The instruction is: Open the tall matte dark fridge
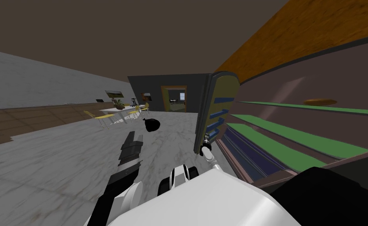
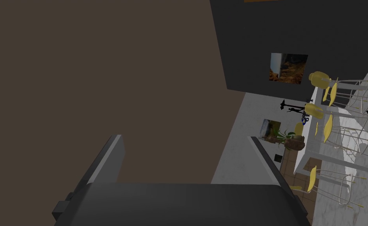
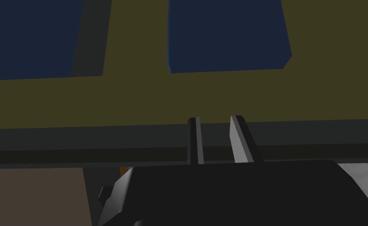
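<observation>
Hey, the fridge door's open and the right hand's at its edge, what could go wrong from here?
The right gripper pinches only the thin dark rim of the fridge door, so its fingers may slip off. The door already stands wide; pulling further could overstretch that arm. The left gripper is open and away from the door, so no backup.

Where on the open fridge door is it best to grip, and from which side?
Likely the dark rim along the fridge door's edge, where the right hand is, coming in edge-on. The rim is a thin band; the olive inner face with blue bins is broad and flat.
</observation>
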You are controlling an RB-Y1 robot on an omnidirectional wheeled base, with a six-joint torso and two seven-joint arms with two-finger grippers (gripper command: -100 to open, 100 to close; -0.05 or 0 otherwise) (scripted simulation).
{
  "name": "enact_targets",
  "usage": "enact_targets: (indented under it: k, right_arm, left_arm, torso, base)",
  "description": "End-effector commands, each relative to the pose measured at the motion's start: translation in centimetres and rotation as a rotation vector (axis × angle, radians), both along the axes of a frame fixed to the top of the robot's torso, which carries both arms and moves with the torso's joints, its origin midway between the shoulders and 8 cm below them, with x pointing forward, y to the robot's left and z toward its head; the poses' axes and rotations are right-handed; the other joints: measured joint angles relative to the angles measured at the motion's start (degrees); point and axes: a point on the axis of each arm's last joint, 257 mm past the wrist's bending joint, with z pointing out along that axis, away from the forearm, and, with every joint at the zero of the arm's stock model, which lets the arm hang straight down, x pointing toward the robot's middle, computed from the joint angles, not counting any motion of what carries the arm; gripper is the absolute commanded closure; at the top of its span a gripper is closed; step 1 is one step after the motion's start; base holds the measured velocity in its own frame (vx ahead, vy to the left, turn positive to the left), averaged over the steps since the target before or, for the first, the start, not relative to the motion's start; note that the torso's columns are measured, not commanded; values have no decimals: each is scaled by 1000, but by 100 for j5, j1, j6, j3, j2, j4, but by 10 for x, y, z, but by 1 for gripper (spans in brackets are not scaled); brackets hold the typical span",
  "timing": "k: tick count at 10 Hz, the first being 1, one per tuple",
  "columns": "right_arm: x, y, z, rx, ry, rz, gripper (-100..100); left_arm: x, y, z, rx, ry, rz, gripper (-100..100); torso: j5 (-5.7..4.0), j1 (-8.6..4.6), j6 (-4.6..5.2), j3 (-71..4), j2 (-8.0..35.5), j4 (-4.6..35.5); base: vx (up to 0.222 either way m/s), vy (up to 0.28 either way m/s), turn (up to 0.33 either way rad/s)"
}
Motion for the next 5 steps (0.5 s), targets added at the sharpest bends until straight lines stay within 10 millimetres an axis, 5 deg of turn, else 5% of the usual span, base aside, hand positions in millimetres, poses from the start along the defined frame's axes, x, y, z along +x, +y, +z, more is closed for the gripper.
enact_targets:
  k: [1,5]
  right_arm:
    - [-8,-17,7,-25,-7,-46,-100]
    - [-22,-40,13,-41,-18,-123,-100]
  left_arm:
    - [0,0,0,0,0,0,0]
    - [0,0,0,0,0,0,0]
  torso:
    - [4,15,-2,-21,-32,-10]
    - [6,21,-2,-11,-14,-6]
  base:
    - [228,80,-38]
    - [232,98,-42]
